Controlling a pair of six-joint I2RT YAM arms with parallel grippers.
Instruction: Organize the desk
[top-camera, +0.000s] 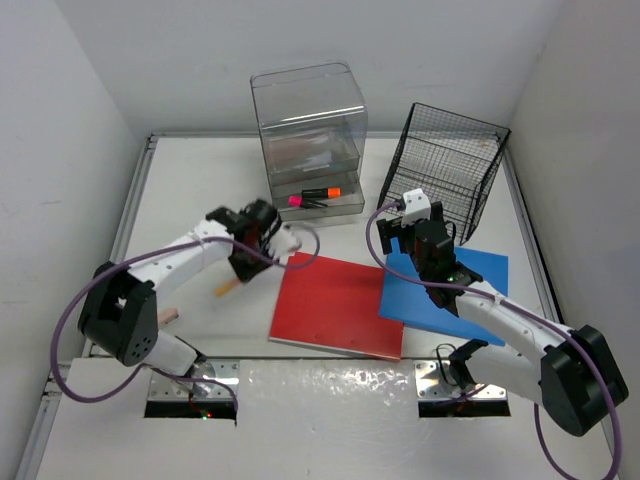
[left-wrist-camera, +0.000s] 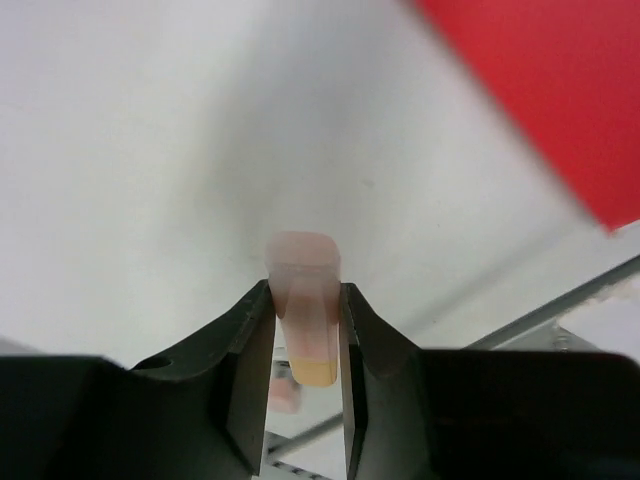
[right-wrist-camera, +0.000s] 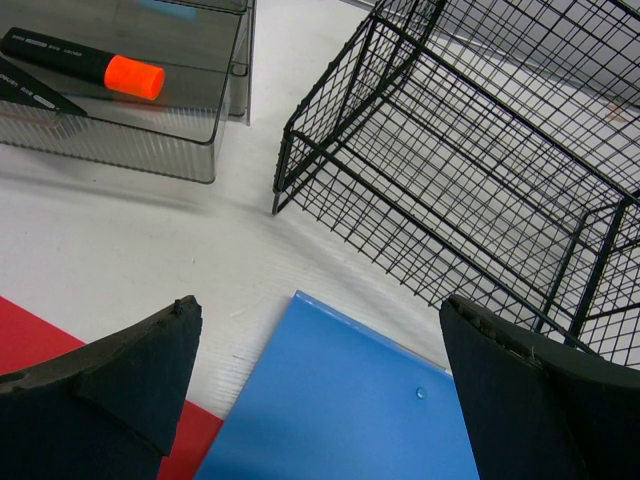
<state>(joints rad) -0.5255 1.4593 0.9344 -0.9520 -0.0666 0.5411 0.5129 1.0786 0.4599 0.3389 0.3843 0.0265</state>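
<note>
Two grippers: left gripper (left-wrist-camera: 305, 292) clamped on blurry pale-pink yellow-tipped stick (left-wrist-camera: 303, 258), lower end visible; right gripper (right-wrist-camera: 318, 306) jaws wide apart.

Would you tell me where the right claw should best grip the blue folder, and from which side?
The blue folder lies flat on the desk, offering little lip. Its left edge seems to rest on the red folder, slightly raised, so I would slip a finger of the open right claw under there, coming low from the red side.

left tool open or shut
Shut on a marker: in the wrist view the left tool presses both sides of the pale marker, with no gap showing.
</note>
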